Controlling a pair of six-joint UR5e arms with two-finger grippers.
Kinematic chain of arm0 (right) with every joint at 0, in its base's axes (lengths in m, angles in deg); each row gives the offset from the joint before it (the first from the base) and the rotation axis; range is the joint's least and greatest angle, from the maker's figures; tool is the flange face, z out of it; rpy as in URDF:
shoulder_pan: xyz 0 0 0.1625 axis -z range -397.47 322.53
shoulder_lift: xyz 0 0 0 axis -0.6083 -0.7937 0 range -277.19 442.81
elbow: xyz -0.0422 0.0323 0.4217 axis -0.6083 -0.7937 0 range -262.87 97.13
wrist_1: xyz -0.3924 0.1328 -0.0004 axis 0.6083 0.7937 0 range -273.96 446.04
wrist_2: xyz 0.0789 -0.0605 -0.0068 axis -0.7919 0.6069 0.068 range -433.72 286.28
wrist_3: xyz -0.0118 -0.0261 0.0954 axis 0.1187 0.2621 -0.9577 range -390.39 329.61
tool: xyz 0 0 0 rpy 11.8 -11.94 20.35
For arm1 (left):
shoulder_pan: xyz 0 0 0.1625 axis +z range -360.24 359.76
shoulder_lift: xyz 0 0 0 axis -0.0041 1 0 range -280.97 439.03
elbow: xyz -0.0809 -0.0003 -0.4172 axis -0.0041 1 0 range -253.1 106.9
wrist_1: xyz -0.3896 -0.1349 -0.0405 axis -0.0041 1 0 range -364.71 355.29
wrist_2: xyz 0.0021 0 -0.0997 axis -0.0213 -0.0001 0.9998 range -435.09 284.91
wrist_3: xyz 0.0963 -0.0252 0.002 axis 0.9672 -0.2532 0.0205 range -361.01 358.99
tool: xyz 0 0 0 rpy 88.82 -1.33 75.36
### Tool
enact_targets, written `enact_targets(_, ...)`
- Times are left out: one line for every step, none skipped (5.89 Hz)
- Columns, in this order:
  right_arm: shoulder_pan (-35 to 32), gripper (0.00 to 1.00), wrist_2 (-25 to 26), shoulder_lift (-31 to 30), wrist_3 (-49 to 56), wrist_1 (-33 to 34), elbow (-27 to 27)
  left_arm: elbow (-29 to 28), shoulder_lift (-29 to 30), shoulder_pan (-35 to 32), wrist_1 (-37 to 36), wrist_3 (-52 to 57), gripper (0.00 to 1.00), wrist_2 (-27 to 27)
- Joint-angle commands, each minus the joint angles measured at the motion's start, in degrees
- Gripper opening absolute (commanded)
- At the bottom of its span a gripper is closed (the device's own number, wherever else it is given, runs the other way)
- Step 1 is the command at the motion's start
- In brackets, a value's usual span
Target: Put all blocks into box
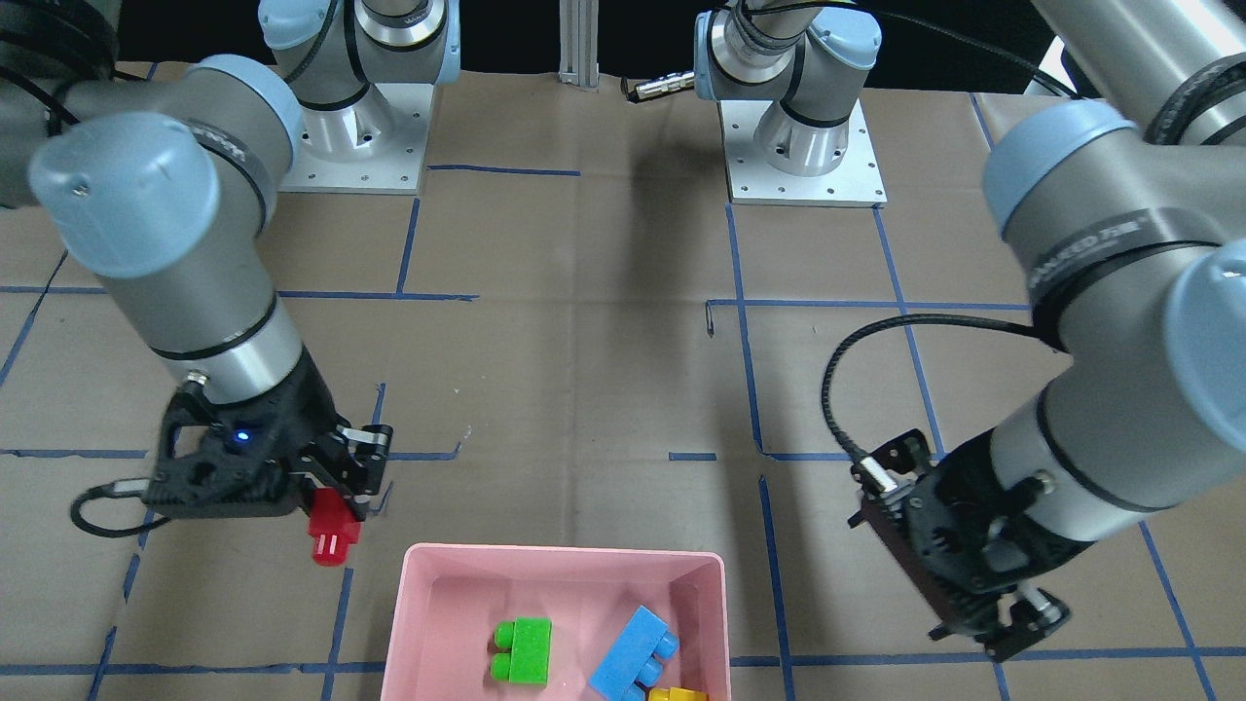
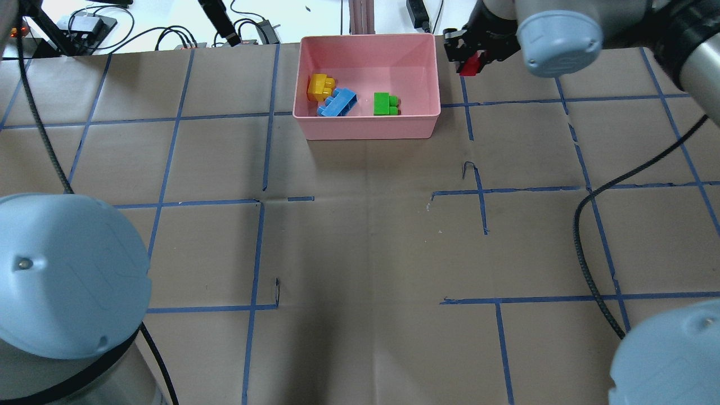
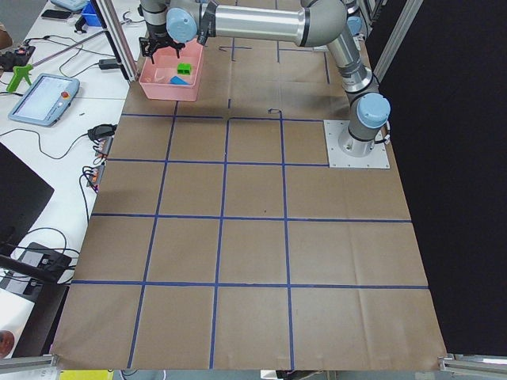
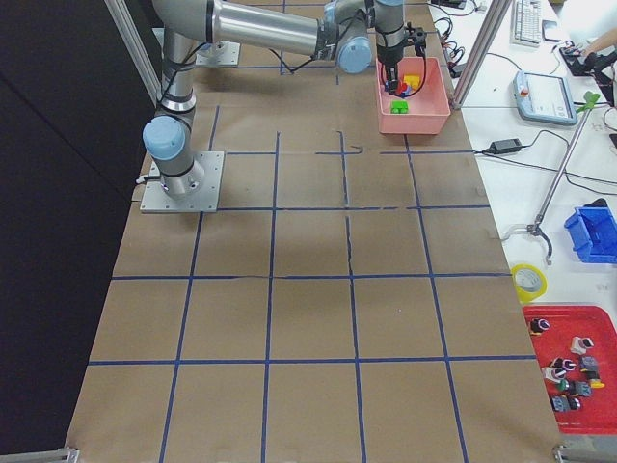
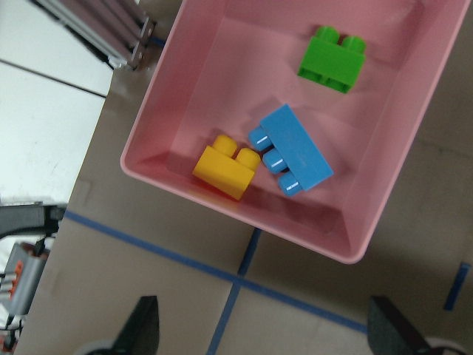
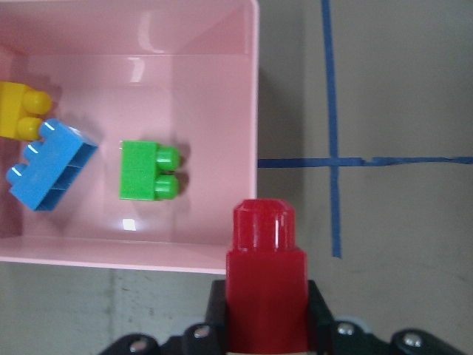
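Note:
The pink box point(image 2: 365, 126) stands at the table's far edge, and also shows in the front view point(image 1: 565, 552). In it lie the green block point(image 2: 385, 104), the blue block point(image 2: 337, 102) and the yellow block point(image 2: 320, 86). My right gripper point(image 1: 341, 487) is shut on the small red block point(image 1: 331, 534) and holds it above the table just outside the box's right side. The right wrist view shows the red block point(image 6: 264, 281) near the box's corner. My left gripper point(image 5: 270, 333) is open and empty, beside the box's left end point(image 5: 185, 74).
Brown paper with blue tape lines point(image 2: 264, 118) covers the table. An aluminium post point(image 2: 360, 17) and cables point(image 2: 169, 34) lie just behind the box. The two arm bases point(image 1: 803, 166) stand at the robot's side. A black cable point(image 2: 590, 253) hangs from the right arm.

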Motion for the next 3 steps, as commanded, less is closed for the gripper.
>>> enact_targets(-7.2, 0.07, -0.2, 10.4, -7.5, 0.4, -11.2, 12.1, -7.5, 3.8, -4.3, -14.4, 0.99, -0.1)
enact_targets(-9.1, 0.07, -0.3, 14.8, -10.7, 2.2, -16.3, 19.6, -11.3, 3.9, -10.9, -22.4, 0.99, -0.3)
enact_targets(-10.5, 0.09, -0.3, 18.8, -12.4, 3.5, -20.6, 23.9, -14.9, 3.8, -12.1, -38.9, 0.99, -0.1)
